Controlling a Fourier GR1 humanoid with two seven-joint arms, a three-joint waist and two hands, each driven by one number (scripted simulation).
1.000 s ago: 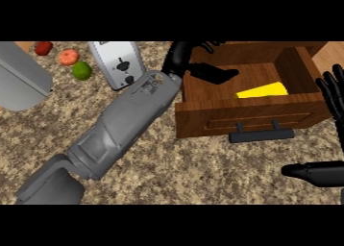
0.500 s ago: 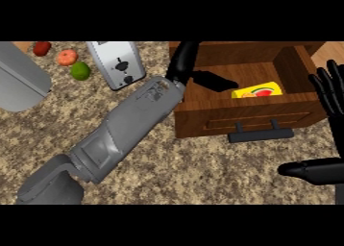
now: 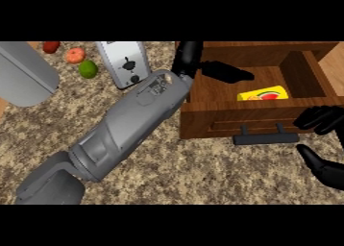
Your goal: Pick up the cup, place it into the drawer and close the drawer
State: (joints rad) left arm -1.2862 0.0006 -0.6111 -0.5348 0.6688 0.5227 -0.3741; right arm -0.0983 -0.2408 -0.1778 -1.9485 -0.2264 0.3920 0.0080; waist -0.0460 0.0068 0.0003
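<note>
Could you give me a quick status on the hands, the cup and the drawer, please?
Left hand open over the open drawer, holding nothing. Right hand open beside the drawer handle. Cup lies inside. The left hand is in the way of closing.

My drawer (image 3: 254, 113) is smooth brown wood with a dark matt handle (image 3: 265, 139); the counter (image 3: 182, 168) looks like rough speckled stone, my forearm (image 3: 132, 125) dull grey, the toaster (image 3: 124, 62) brushed metal

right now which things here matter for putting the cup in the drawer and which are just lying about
For the job:
- drawer, open
- its handle
- yellow cup, lying in the drawer
- left hand, over the drawer
- right hand, near the handle

Lying about:
- toaster
- red, orange and green fruit
- grey appliance at the left
</note>
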